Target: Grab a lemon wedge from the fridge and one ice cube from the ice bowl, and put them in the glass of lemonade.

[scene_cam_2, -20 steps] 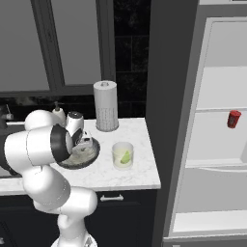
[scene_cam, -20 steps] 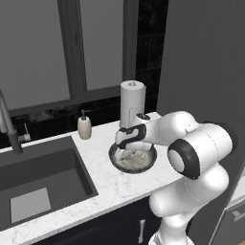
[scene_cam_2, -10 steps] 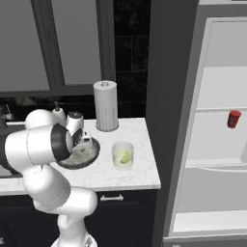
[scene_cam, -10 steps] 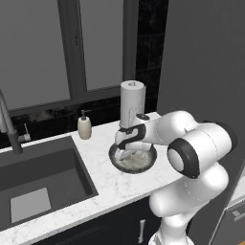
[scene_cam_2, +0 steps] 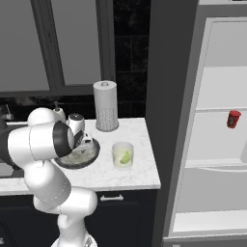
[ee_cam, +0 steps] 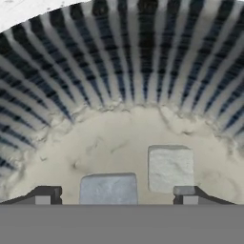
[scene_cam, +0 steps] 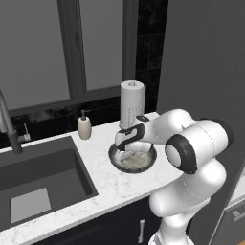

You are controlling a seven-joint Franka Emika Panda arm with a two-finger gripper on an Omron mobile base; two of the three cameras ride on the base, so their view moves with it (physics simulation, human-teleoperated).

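Observation:
The ice bowl (scene_cam: 143, 162) (scene_cam_2: 91, 153) sits on the white counter in front of the paper-towel roll. My gripper (scene_cam: 125, 154) (scene_cam_2: 83, 147) (ee_cam: 116, 196) reaches down into it, open. In the hand view one pale ice cube (ee_cam: 108, 189) lies between the fingertips (ee_cam: 43, 195) with gaps on both sides, and a second cube (ee_cam: 170, 167) rests a little further in. The glass of lemonade (scene_cam_2: 122, 155) stands right of the bowl with a yellow-green lemon wedge (scene_cam_2: 126, 157) inside. The fridge (scene_cam_2: 212, 96) stands open at the right.
A white paper-towel roll (scene_cam: 132, 103) (scene_cam_2: 105, 105) stands behind the bowl, and a beige soap bottle (scene_cam: 84, 127) is to its left. A dark sink (scene_cam: 38, 177) with a faucet takes the left of the counter. A small red object (scene_cam_2: 233, 118) sits on a fridge shelf.

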